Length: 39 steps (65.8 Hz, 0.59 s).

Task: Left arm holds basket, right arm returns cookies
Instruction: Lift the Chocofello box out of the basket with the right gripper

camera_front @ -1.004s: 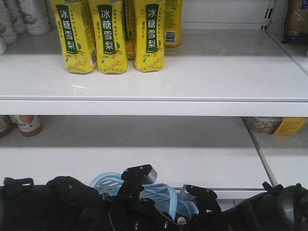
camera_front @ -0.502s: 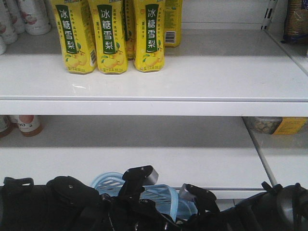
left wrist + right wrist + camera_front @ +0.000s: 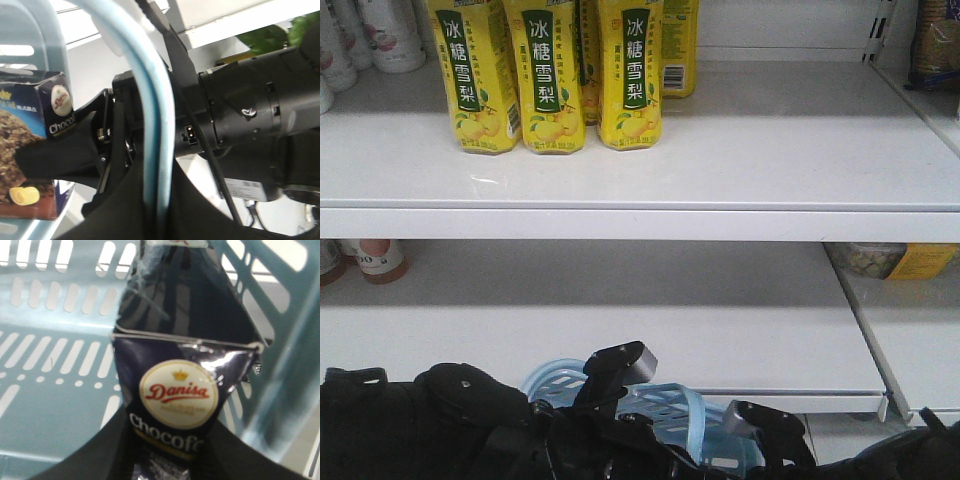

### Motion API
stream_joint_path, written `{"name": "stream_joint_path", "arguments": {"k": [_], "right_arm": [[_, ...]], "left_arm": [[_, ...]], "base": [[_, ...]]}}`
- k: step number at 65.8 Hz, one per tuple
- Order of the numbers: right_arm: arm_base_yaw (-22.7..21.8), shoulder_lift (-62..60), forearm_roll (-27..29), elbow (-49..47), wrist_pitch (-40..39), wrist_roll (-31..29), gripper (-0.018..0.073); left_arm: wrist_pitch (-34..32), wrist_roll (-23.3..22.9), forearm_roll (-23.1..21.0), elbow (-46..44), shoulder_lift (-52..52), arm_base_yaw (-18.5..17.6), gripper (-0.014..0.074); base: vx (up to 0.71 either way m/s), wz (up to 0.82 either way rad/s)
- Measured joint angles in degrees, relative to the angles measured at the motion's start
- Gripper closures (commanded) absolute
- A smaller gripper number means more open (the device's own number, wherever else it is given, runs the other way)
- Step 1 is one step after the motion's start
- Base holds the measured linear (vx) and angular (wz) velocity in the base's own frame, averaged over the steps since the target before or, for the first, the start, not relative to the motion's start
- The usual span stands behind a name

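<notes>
Right jaws grip cookie box (image 3: 178, 395), frame centre, inside basket (image 3: 50, 410); lift may snag handle (image 3: 156, 100). Left jaws clamp handle; slip drops basket.

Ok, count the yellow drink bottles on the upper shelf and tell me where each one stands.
5 yellow bottles. Three stand in a front row: left, middle, right. One peeks out between middle and right, and one stands behind the right one. More may be hidden behind.

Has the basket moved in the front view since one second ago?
Yes. Against the fixed lower shelf, the basket has shifted slightly to the right.
</notes>
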Motion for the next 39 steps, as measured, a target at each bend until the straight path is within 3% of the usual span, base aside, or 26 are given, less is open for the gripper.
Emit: {"name": "stream_joint_path", "arguments": {"k": [22,39], "right_arm": [[0.0,-12.61,-0.48,4.55,-8.13,1.69,0.0425],[0.0,-22.08,-0.52,8.43,-9.88,2.18,0.0425]], "left_arm": [[3.74,0.12,-2.13,-0.91,-0.7,-0.16,0.0603],[7.14,0.27,-3.03,-1.1,-1.41,-0.67,0.0603]], "base": [[0.0,0.0],[0.0,0.0]]}}
